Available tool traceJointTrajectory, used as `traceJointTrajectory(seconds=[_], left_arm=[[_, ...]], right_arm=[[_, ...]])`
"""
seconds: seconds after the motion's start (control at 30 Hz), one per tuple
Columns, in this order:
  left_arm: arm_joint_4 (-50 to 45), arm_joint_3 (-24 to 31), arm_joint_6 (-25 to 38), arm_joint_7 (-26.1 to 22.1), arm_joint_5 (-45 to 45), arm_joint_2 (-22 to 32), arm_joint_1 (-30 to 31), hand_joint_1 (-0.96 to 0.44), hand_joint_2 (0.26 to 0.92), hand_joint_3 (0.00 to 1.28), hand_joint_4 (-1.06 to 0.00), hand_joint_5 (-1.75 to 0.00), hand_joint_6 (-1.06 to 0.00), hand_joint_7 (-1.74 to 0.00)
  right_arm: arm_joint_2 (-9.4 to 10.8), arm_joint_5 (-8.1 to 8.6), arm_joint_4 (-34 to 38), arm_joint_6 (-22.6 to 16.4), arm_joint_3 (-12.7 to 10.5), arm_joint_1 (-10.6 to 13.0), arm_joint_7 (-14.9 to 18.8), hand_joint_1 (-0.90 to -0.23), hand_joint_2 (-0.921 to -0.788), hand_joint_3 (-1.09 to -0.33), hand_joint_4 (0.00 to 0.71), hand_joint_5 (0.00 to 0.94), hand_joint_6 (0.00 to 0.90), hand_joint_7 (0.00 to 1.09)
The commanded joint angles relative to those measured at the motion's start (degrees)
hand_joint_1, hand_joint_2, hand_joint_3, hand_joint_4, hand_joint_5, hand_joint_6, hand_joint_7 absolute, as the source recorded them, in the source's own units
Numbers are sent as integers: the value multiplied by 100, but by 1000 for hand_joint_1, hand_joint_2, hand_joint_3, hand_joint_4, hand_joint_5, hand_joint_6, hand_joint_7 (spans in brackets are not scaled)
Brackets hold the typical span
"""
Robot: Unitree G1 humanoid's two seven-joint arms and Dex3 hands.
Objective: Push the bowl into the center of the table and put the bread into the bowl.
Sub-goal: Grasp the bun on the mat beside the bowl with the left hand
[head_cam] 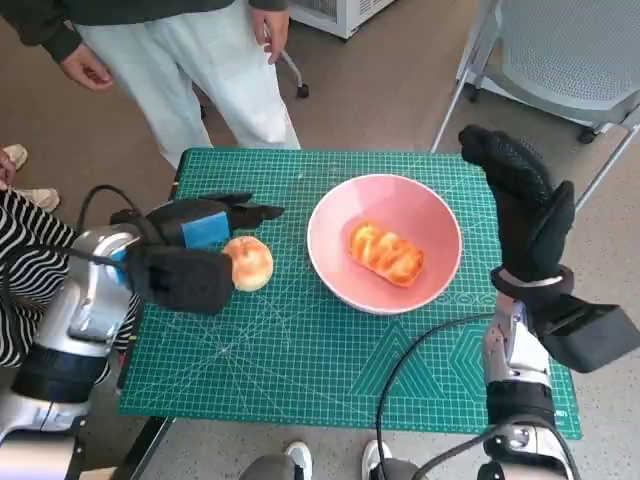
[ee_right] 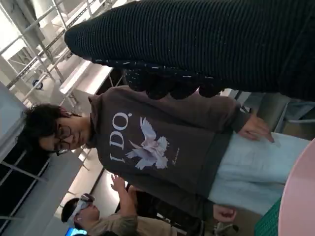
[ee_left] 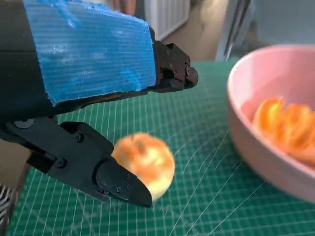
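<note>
A bun (head_cam: pixel 249 263) is set on the mat (head_cam: pixel 300 360) below the spread fingers of the left hand (head_cam: pixel 185 255). The bowl (head_cam: pixel 440 215) is placed just beyond the fingertips (ee_left: pixel 123 187) (a loaf (head_cam: pixel 386 253) lies inside it), with the right hand (head_cam: pixel 525 205) raised at its far side.

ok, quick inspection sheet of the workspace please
Surface: green gridded cutting mat over the small table.
Job's things: pink round bowl holds a glazed oblong bread; a round bun lies on the mat beside it.
Clutter: nothing seen.
Hands: left hand open above the bun, not gripping; right hand raised by the bowl, holding nothing.
Cables: black cable by right forearm.
Surroundings: person standing behind, grey chair.
</note>
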Motion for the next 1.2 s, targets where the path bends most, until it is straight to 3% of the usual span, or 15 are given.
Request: traceJointTrajectory(seconds=[0.03, 0.6, 0.77, 0.8, 0.87, 0.93, 1.0, 1.07, 1.1, 1.2], left_arm=[[448, -131, 0, 115, 124, -135, -242, -231, 761, 3, -95, 0, -251, -32], [2759, -694, -158, 907, 599, -840, -1060, -68, 767, 4, -141, -16, -289, -25], [3143, -760, -301, 1197, 646, -948, -1164, 1, 794, 16, -290, -33, -430, -63], [3220, -788, -352, 1294, 673, -965, -1162, 14, 807, 23, -403, -77, -505, -92], [3320, -842, -438, 1430, 723, -975, -1157, 24, 820, 27, -516, -149, -572, -121], [3373, -885, -519, 1512, 765, -965, -1150, 31, 850, 23, -601, -396, -647, -244], [3418, -909, -618, 1558, 786, -943, -1142, 31, 872, 19, -634, -503, -645, -414], [3457, -930, -721, 1574, 799, -911, -1140, 17, 896, 74, -633, -842, -590, -839], [3475, -939, -762, 1580, 806, -898, -1142, 11, 905, 88, -647, -981, -572, -972], [3517, -952, -881, 1576, 802, -856, -1149, 4, 915, 105, -661, -1149, -556, -1129]], right_arm=[[-46, -41, 7, 36, -12, 74, 23, -665, -921, -647, 175, 3, -1, 659], [-113, -73, -1, -17, -9, 108, 18, -656, -921, -648, 182, 6, -1, 654], [-113, -73, -13, -14, -5, 118, 11, -645, -921, -649, 184, 6, -1, 654], [-111, -74, -21, -14, -3, 125, 10, -645, -921, -649, 184, 6, -1, 654], [-110, -77, -37, -11, 0, 135, 7, -644, -921, -649, 184, 6, -1, 654], [-114, -78, -54, -6, 2, 144, 4, -644, -921, -650, 184, 5, -1, 654], [-121, -83, -59, -8, 0, 150, 3, -641, -921, -651, 183, 5, -1, 654], [-126, -81, -60, -5, -3, 153, 4, -637, -921, -651, 183, 5, -1, 653], [-127, -79, -63, -1, -4, 154, 5, -636, -921, -651, 183, 4, -1, 653], [-125, -86, -71, -7, -2, 159, 0, -635, -921, -651, 183, 5, -1, 652]])
